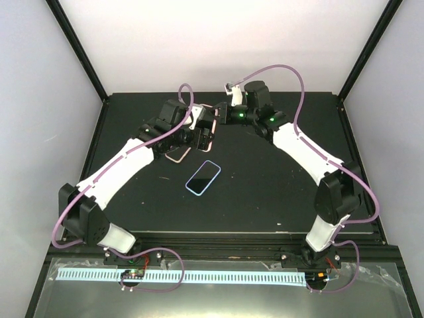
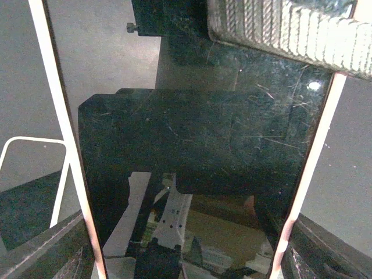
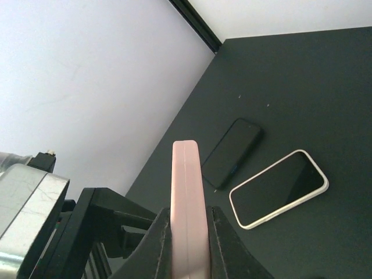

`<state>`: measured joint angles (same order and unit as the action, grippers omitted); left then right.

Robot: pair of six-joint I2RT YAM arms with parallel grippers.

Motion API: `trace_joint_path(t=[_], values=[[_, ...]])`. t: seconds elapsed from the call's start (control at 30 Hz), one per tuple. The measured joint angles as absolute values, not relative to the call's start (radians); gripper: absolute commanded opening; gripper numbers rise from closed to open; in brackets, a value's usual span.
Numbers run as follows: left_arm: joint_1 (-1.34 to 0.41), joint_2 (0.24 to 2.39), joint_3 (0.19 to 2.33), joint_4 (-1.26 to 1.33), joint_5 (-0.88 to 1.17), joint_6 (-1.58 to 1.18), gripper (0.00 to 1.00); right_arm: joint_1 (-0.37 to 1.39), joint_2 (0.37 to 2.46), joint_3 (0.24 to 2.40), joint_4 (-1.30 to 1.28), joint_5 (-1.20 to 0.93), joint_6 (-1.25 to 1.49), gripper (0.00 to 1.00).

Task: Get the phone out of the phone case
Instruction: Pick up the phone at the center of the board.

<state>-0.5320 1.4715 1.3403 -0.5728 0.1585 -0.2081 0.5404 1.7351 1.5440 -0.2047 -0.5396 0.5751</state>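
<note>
Item: pink case point(image 3: 187, 174) with phone point(image 2: 197, 145), aloft at 12 o'clock: left gripper point(image 2: 186, 256) clamped across its width, right gripper point(image 3: 187, 235) pinched on its rim; peel slowly, left bracing.

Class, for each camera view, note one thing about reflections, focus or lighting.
Left wrist view: the glossy phone screen fills the frame, mirroring robot parts, with fine scratches and a small glare spot. Right wrist view: soft even light, the pink case, seen edge-on, and the white-cased phone both clear. Top view: even light, hardly any shadow on the black table.
</note>
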Motion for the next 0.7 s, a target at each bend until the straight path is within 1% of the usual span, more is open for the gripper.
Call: trace_joint_path(t=[0.03, 0.07, 0.17, 0.3, 0.47, 0.57, 0.7], values=[[-0.532, 1.472, 1.340, -0.577, 0.163, -0.209, 0.96, 0.541, 1.732, 1.542, -0.209, -0.538, 0.568, 0.01], [-0.531, 1.472, 1.340, -0.579, 0.165, -0.208, 0.99, 0.541, 1.729, 1.539, -0.210, -0.539, 0.561, 0.01], [-0.516, 1.466, 1.345, -0.578, 0.200, -0.184, 0.99, 0.545, 1.692, 1.506, -0.225, -0.557, 0.502, 0.01], [-0.471, 1.430, 1.345, -0.578, 0.351, -0.117, 0.99, 0.545, 1.647, 1.486, -0.242, -0.609, 0.424, 0.01], [-0.384, 1.378, 1.344, -0.599, 0.573, -0.009, 0.99, 0.533, 1.621, 1.484, -0.247, -0.763, 0.375, 0.01], [-0.344, 1.341, 1.308, -0.604, 0.668, 0.048, 0.99, 0.519, 1.621, 1.478, -0.242, -0.861, 0.368, 0.01], [-0.313, 1.290, 1.259, -0.615, 0.788, 0.036, 0.99, 0.505, 1.606, 1.425, -0.205, -0.927, 0.403, 0.01]])
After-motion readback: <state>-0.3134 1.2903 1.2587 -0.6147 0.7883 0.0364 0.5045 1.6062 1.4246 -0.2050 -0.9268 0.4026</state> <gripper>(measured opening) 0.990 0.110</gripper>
